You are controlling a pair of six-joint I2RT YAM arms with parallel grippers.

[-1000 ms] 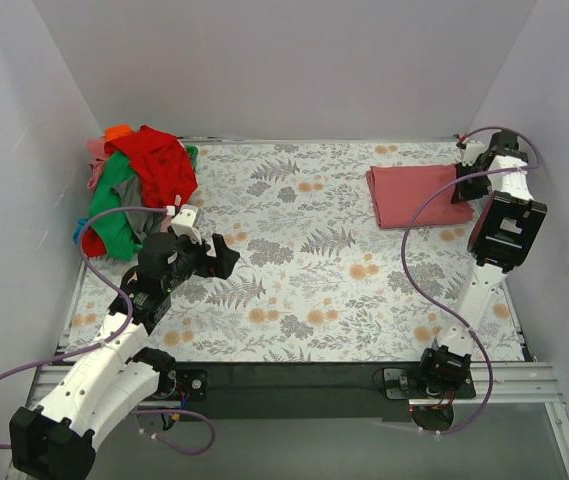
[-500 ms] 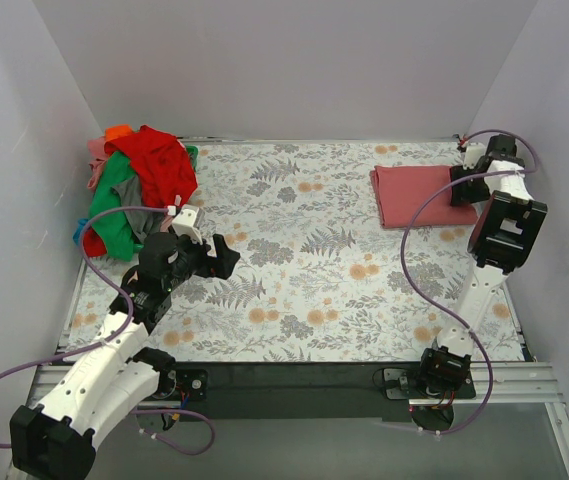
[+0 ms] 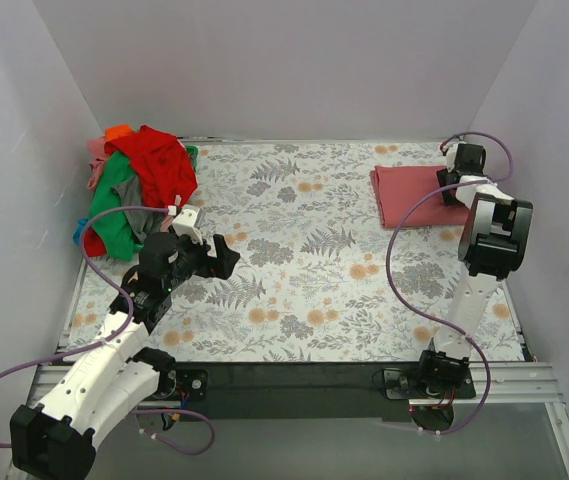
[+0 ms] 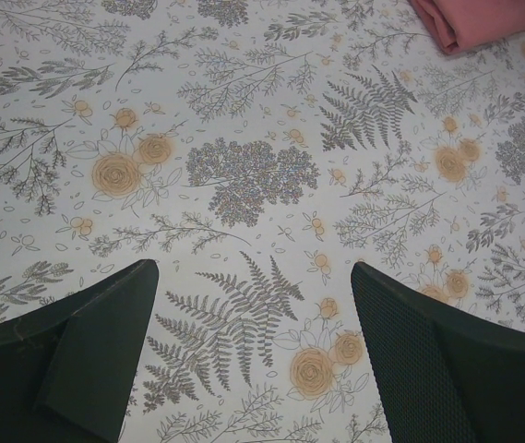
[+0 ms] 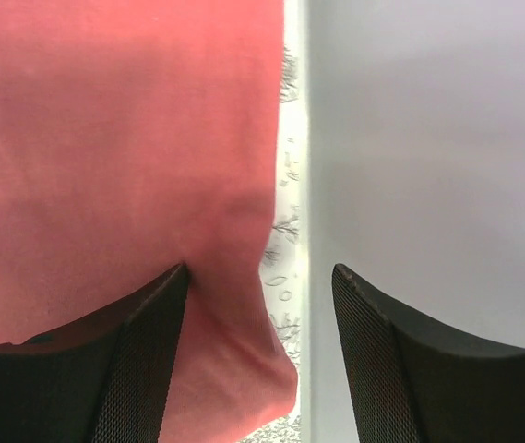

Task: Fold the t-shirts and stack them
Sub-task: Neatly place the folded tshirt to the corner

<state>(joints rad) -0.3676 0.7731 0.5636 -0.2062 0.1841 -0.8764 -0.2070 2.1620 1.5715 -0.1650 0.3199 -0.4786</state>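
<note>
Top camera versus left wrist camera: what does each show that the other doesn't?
Only the top view: the heap of unfolded shirts in the far left corner, and the right arm at the folded shirt's right edge. Only the left wrist view: a close look between the left jaws, wide apart with nothing but cover between them. Both: the floral cover and the folded shirt, just a corner of it in the wrist view.

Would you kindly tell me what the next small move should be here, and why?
Probably close the right gripper on the right edge of the folded salmon t-shirt, to straighten it: its jaws stand open at the cloth's edge, which lies flat at the far right, but that shirt is still being adjusted. The heap of unfolded t-shirts lies at far left, near the open left gripper.
</note>
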